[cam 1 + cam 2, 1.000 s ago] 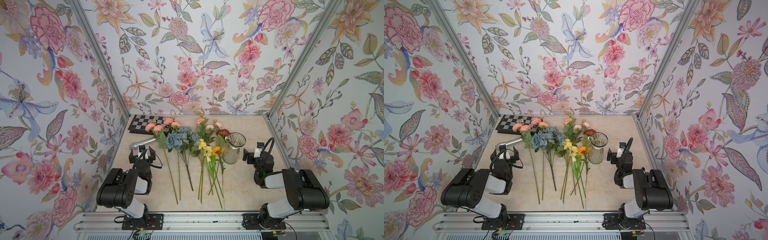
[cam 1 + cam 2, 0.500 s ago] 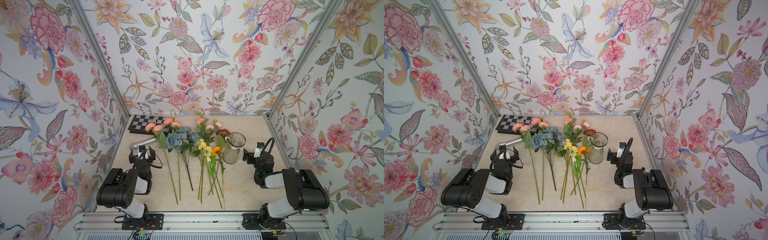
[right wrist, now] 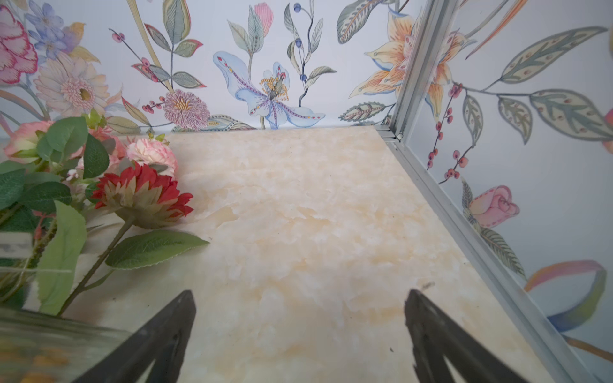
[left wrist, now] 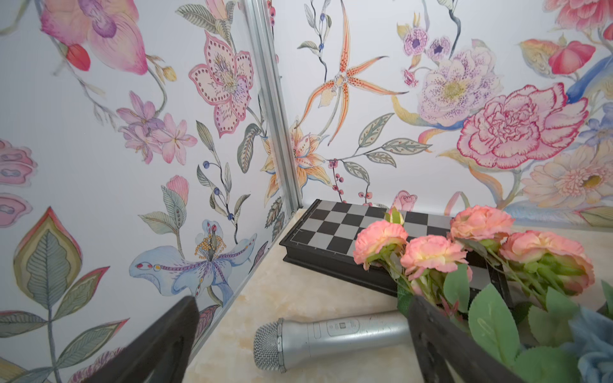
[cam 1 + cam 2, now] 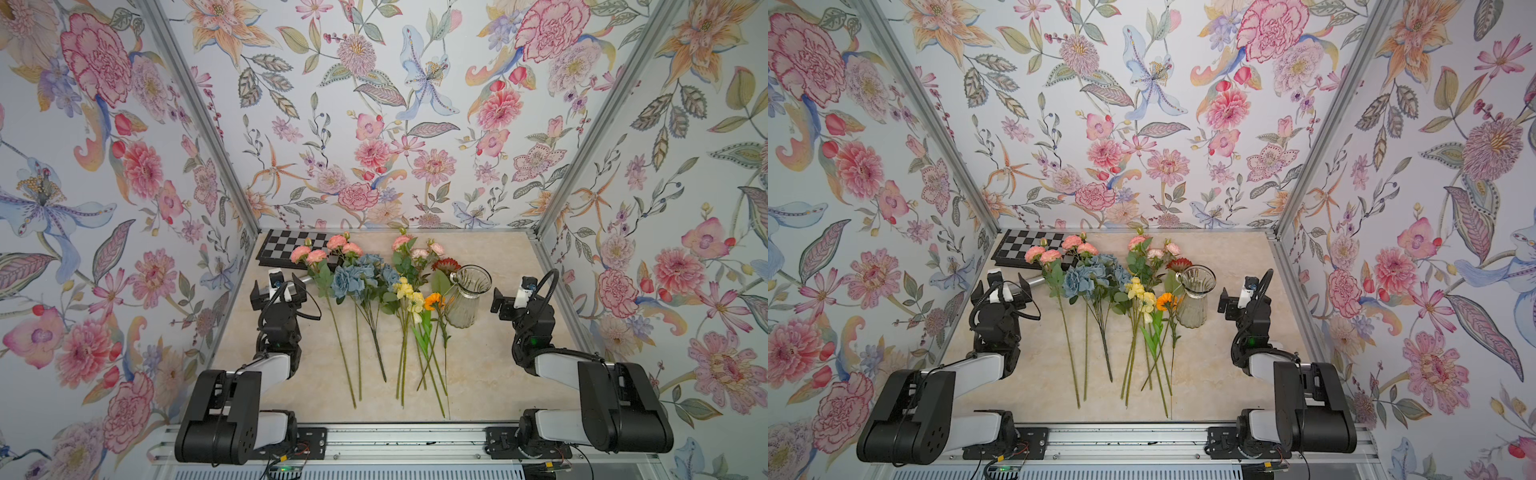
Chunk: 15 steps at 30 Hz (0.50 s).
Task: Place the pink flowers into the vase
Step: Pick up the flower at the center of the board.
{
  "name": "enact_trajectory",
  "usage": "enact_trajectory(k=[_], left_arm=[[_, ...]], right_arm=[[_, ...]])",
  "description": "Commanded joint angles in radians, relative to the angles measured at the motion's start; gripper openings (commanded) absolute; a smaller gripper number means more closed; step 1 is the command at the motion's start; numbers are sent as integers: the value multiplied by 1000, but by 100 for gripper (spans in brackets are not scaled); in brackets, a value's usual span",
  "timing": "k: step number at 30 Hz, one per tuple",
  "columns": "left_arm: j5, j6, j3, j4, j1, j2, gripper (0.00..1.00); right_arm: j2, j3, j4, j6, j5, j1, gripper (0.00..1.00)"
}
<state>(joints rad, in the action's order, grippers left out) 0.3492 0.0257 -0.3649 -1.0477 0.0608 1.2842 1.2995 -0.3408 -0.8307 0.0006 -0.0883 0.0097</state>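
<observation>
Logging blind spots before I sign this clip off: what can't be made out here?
- Vase: right wrist view, blurred and cut off by the frame edge.
- Microphone: both top views, mostly hidden behind the left pincer.
- Pink flowers: left wrist view, stems hidden behind a pincer finger.

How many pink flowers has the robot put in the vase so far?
None yet. Done: nothing, the glass vase stands empty. In hand: nothing, the left gripper and the right gripper are both open and hold nothing. Left: all the pink flowers, lying on the table beside the blue roses, must be picked up and stood in the vase.
</observation>
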Motion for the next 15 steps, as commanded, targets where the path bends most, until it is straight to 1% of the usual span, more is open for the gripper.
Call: enact_trajectory(k=[1, 6, 12, 15], left_arm=[[25, 7, -111, 242, -6, -35, 99], [17, 68, -309, 535, -6, -13, 100], [-77, 161, -519, 828, -8, 119, 99], [-137, 210, -593, 912, -7, 191, 100]], right_arm=[[-84, -80, 191, 1, -64, -4, 100], [-165, -188, 359, -2, -116, -2, 100], [-229, -360, 562, 0, -111, 29, 100], [-249, -459, 647, -18, -102, 66, 100]])
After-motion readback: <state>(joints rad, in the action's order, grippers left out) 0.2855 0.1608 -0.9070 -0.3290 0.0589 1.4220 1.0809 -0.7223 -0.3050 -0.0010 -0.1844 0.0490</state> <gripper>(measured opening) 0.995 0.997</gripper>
